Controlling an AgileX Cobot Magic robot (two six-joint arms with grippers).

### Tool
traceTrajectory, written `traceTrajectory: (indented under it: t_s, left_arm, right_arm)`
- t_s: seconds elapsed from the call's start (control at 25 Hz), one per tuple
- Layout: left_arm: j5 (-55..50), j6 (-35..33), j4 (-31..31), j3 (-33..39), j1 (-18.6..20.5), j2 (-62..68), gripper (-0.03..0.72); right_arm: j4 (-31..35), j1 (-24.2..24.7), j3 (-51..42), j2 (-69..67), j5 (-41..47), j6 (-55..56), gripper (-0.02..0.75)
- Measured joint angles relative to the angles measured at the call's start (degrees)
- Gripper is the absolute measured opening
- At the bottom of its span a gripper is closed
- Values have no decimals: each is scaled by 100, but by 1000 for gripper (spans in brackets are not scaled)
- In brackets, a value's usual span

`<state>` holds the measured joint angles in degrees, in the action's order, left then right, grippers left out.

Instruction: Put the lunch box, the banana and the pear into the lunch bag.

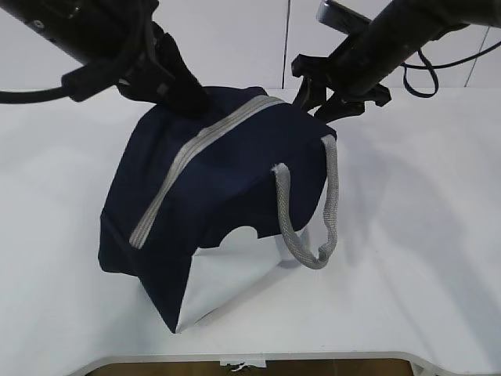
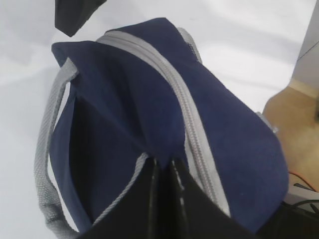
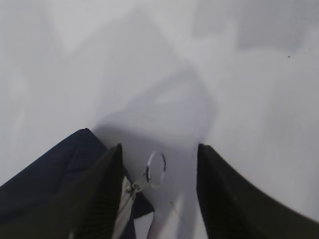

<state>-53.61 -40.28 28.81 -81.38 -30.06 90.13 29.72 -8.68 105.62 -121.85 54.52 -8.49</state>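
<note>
The navy-blue lunch bag (image 1: 227,188) stands on the white table, its grey zipper (image 1: 196,149) closed along the top and a grey handle (image 1: 313,219) hanging on its right side. My left gripper (image 2: 163,162) is shut on a pinch of the bag's navy fabric (image 2: 159,114) beside the zipper; in the exterior view it (image 1: 184,98) sits at the bag's far top left. My right gripper (image 3: 158,149) is open, its jaws either side of the metal ring pull (image 3: 155,169) at the bag's far end without touching it. Lunch box, banana and pear are out of view.
The white table (image 1: 423,258) stretches around the bag; its front edge (image 1: 258,362) runs along the bottom of the exterior view. A white wall stands behind. Black cables (image 1: 438,74) hang by the right arm.
</note>
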Motion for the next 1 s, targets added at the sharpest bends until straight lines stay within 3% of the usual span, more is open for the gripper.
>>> traceTrajectory:
  t_s: [0.16, 0.44, 0.68, 0.76, 0.92, 1.0]
  left_arm:
    - [133, 0, 41, -13, 0, 214, 3]
    - [357, 0, 127, -15, 0, 454, 3]
    - [357, 430, 116, -15, 0, 564, 20]
    - [357, 611, 104, -25, 0, 564, 84]
    - [248, 972, -99, -173, 0, 575, 340]
    - [136, 1171, -322, -312, 0, 575, 407]
  right_arm:
    - [-167, 0, 95, 181, 252, -47, 394]
    - [-770, 0, 748, 524, 1499, -168, 396]
    - [-894, 0, 922, 736, 1603, -168, 395]
    - [-920, 0, 922, 795, 1628, -168, 395]
    - [-1125, 0, 922, 1085, 1682, -91, 395]
    - [-1180, 0, 922, 1221, 1696, -80, 395]
